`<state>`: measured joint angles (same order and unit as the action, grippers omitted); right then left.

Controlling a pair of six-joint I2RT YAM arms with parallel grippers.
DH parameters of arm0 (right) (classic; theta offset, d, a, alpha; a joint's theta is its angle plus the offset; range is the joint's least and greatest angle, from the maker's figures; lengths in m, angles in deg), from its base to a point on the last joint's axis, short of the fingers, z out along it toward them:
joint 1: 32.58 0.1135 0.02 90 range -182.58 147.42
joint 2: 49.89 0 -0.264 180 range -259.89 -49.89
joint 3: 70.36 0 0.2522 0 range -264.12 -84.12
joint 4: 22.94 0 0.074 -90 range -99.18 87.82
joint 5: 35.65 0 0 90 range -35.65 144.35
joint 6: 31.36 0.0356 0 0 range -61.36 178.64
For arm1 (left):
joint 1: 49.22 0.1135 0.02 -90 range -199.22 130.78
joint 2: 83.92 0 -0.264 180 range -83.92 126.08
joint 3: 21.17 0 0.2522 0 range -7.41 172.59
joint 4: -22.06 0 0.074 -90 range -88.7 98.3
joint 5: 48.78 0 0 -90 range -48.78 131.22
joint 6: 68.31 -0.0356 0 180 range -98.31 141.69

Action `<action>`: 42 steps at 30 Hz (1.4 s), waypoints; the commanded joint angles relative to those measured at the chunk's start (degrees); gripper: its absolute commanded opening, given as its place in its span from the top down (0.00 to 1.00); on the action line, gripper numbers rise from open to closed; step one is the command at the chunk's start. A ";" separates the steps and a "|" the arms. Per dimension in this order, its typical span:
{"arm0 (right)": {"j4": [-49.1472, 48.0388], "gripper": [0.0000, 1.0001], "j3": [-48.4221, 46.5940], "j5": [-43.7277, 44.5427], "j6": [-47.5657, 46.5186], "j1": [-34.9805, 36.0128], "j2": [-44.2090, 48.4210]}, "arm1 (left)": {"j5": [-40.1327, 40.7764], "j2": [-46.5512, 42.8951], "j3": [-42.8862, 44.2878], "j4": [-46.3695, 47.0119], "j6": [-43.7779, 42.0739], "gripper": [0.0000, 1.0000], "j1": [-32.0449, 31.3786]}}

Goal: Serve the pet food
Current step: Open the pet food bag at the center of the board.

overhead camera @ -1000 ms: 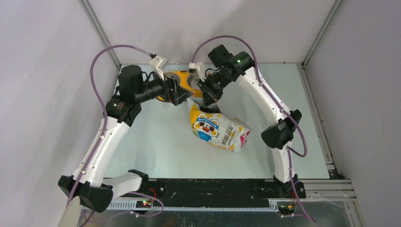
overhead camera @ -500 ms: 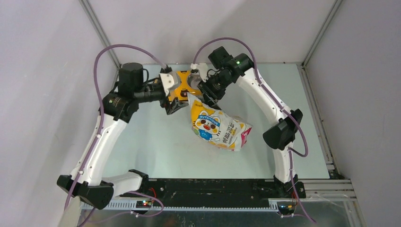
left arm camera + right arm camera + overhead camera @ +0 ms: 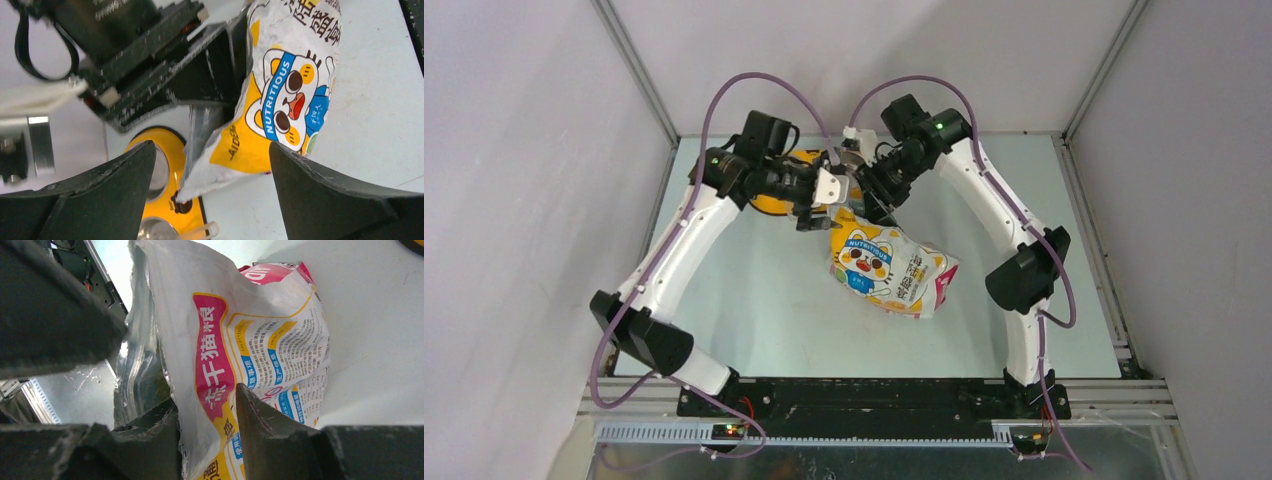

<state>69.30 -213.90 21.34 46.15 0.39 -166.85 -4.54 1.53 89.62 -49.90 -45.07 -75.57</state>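
Top view overhead; wrist views close, sharing bag (image 3: 889, 268).

Pet-food bag (image 3: 889, 272): glossy plas. film; feeder (image 3: 175, 145): smooth plas.

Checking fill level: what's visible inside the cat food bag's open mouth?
Inside the bag, only silvery crinkled lining and a dark hollow show. One right gripper finger appears to sit inside the mouth. Kibble cannot be seen: the bag walls cover it.
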 commanded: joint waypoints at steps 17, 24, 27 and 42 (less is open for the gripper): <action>0.32 0.60 1.78 -2.35 -1.74 -0.03 3.45 | 2.71 4.12 3.97 -7.61 -7.95 0.59 -4.15; 0.36 0.60 2.31 -2.17 -1.88 0.31 3.66 | 6.25 5.83 4.05 -1.25 -1.00 0.69 -4.15; 0.36 0.60 2.25 -1.89 -1.92 0.36 3.58 | 7.53 7.08 6.13 -1.52 0.02 0.96 -4.15; -0.48 0.61 2.03 2.75 -1.58 0.86 2.81 | 5.69 11.01 26.78 -33.61 -13.28 1.00 -4.13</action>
<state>69.50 -211.56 21.32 44.93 0.87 -165.81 2.00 15.76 113.97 -74.42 -53.88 -79.73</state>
